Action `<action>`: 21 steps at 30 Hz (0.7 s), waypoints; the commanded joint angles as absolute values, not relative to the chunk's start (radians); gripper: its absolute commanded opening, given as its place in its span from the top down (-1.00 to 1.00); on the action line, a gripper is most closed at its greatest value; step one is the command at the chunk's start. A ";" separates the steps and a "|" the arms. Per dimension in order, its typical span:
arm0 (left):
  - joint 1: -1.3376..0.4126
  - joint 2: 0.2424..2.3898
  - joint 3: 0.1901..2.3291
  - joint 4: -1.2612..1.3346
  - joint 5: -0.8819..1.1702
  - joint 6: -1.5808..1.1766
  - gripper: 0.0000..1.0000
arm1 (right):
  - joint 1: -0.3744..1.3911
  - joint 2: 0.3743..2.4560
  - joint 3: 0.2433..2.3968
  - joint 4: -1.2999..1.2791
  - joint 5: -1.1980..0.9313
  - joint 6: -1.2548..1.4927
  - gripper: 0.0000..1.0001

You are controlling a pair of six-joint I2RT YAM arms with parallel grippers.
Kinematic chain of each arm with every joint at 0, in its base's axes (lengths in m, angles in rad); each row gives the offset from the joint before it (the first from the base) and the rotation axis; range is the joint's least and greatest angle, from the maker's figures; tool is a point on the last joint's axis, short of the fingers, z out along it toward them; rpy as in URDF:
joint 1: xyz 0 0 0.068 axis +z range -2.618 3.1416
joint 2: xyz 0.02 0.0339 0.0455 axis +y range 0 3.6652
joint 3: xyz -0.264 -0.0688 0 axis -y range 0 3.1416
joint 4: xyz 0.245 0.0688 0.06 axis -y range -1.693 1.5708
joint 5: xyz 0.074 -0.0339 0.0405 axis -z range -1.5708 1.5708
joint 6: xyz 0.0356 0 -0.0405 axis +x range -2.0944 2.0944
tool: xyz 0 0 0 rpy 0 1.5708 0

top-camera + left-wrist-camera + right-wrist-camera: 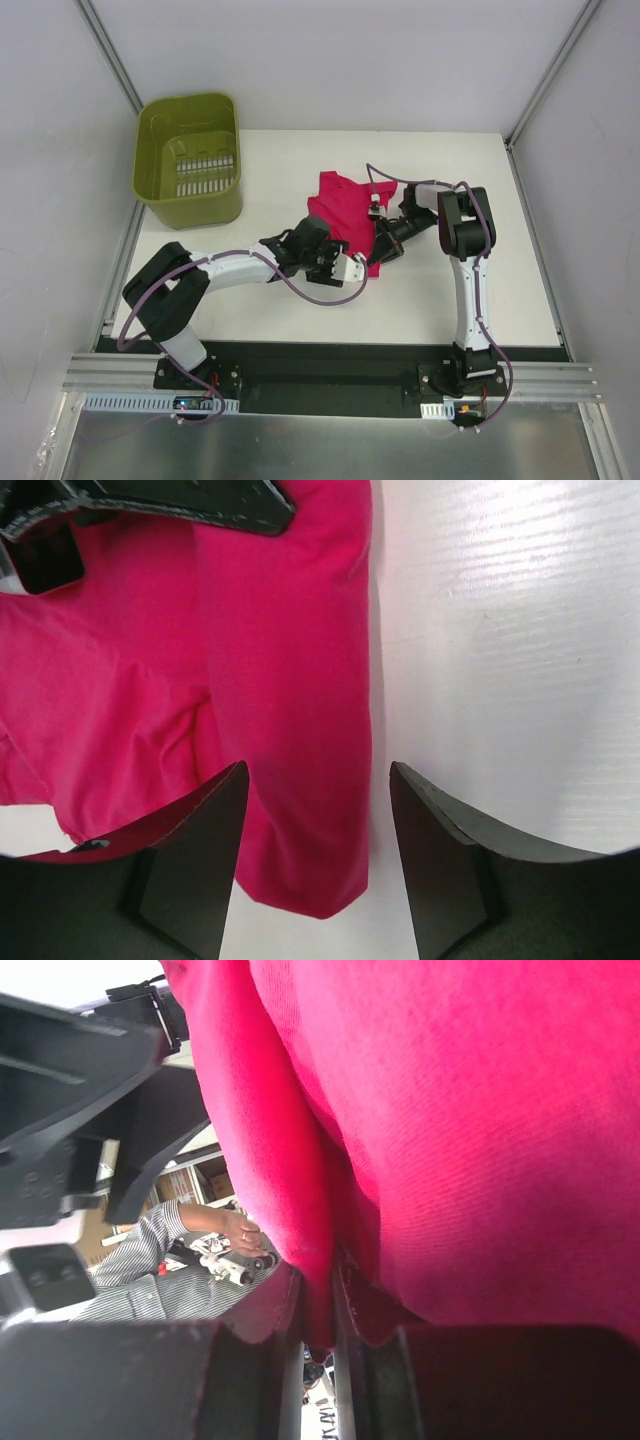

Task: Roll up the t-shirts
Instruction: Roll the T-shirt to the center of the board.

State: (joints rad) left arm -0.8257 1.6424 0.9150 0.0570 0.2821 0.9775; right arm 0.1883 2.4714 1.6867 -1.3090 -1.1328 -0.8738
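Note:
A magenta-red t-shirt [340,205] lies bunched in the middle of the white table. In the left wrist view its folded strip [290,680] runs along the table between the black fingers [190,860] of my left gripper [318,780]. That gripper is open, and its right finger stands clear of the cloth. From above, my left gripper [362,262] sits at the shirt's near corner. My right gripper [383,243] is just beyond it at the shirt's right edge. In the right wrist view, the right gripper [320,1310] is shut on a fold of the t-shirt [450,1110], lifted close to the lens.
A green slotted basket [190,160] stands at the table's far left corner. Bare white table [480,260] lies to the right of the arms and in front of them. Metal frame posts rise at the back corners. The two arms' wrists are close together over the shirt.

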 commanded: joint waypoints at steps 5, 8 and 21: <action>-0.836 1.723 0.887 0.104 0.200 1.092 -0.10 | 0.176 2.545 1.689 -1.488 -1.141 -0.911 0.91; -0.834 1.762 0.896 0.080 0.161 1.112 0.16 | 0.176 2.545 1.687 -1.489 -1.146 -0.916 0.87; -0.772 1.893 1.273 -0.564 0.566 0.888 0.90 | -0.055 2.136 1.766 -1.269 -0.962 -0.854 -0.93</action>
